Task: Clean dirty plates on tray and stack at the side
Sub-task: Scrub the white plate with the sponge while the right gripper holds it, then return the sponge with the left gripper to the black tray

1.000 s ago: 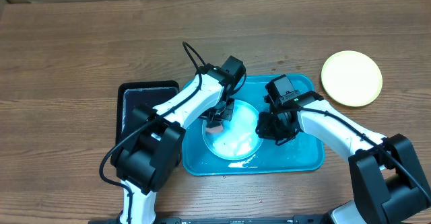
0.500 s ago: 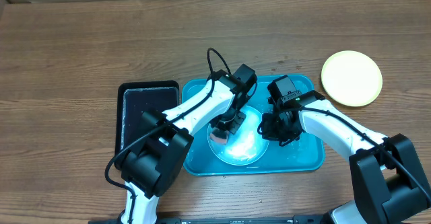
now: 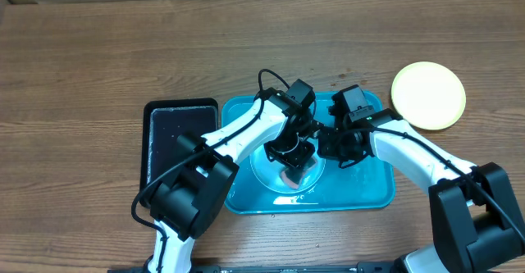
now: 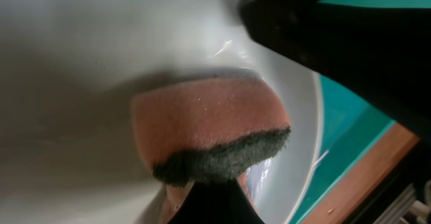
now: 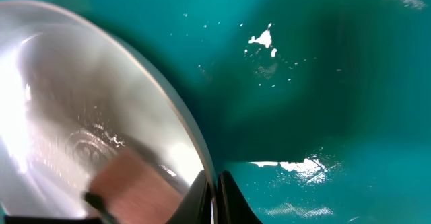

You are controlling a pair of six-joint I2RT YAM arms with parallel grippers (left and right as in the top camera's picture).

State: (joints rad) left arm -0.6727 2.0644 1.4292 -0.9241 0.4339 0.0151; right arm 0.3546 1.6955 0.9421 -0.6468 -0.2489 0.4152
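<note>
Two plates are in sight: one white-centred plate (image 3: 264, 173) and one yellow-green plate (image 3: 428, 96). There are two trays, one teal tray (image 3: 369, 189) and one black tray (image 3: 168, 134). One orange sponge (image 4: 209, 126). Two grippers: the left gripper (image 3: 294, 161) and the right gripper (image 3: 330, 147).

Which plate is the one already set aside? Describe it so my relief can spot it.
Start at the teal tray mid-table and look past its far right corner. The pale yellow-green plate lies there alone on the wooden table; the other visible plate sits inside the tray under both arms.
</note>
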